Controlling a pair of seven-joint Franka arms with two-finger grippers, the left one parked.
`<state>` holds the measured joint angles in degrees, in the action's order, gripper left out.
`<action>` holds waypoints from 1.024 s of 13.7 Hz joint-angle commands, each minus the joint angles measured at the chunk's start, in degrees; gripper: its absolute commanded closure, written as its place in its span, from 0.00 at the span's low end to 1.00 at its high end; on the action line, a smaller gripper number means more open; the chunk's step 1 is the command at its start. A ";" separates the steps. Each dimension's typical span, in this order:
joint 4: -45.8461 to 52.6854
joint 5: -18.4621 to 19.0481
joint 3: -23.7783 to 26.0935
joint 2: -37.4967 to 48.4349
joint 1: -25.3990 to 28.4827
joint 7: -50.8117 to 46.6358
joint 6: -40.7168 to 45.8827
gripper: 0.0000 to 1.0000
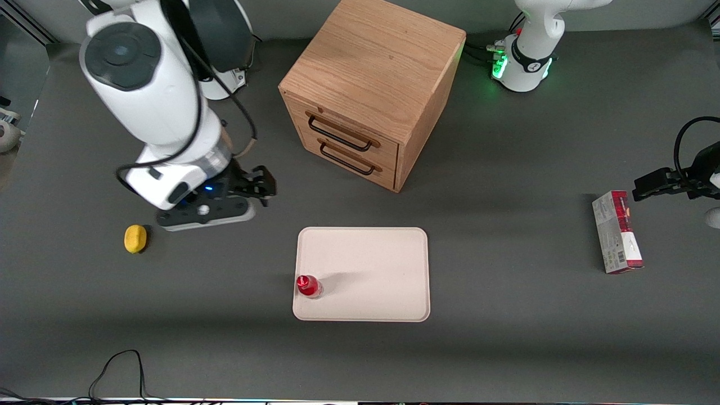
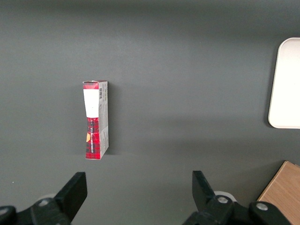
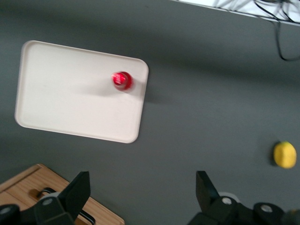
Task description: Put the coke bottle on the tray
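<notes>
The small red coke bottle [image 1: 308, 286] [image 3: 122, 80] stands upright on the cream-white tray [image 1: 371, 270] [image 3: 70, 103], in the tray's corner nearest the front camera on the working arm's side. My gripper [image 1: 260, 185] [image 3: 143, 192] hangs high above the table, farther from the front camera than the tray and toward the working arm's end. Its fingers are wide open with only bare table between them. It is well apart from the bottle.
A wooden drawer cabinet [image 1: 371, 90] [image 3: 42, 192] with two black handles stands farther from the front camera than the tray. A yellow lemon [image 1: 135, 238] [image 3: 285, 154] lies toward the working arm's end. A red-and-grey carton [image 1: 617, 232] [image 2: 95, 119] lies toward the parked arm's end.
</notes>
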<state>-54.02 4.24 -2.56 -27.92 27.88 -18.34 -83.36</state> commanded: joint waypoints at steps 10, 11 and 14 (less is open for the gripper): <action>-36.15 -6.88 -1.05 25.72 -21.63 20.08 -12.00 0.00; -36.16 -6.53 -1.22 25.64 -22.42 21.31 -12.00 0.00; -36.24 -2.93 -1.40 25.46 -22.87 23.00 -11.83 0.00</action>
<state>-88.24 -0.45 -3.91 -4.04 5.22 3.02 -94.04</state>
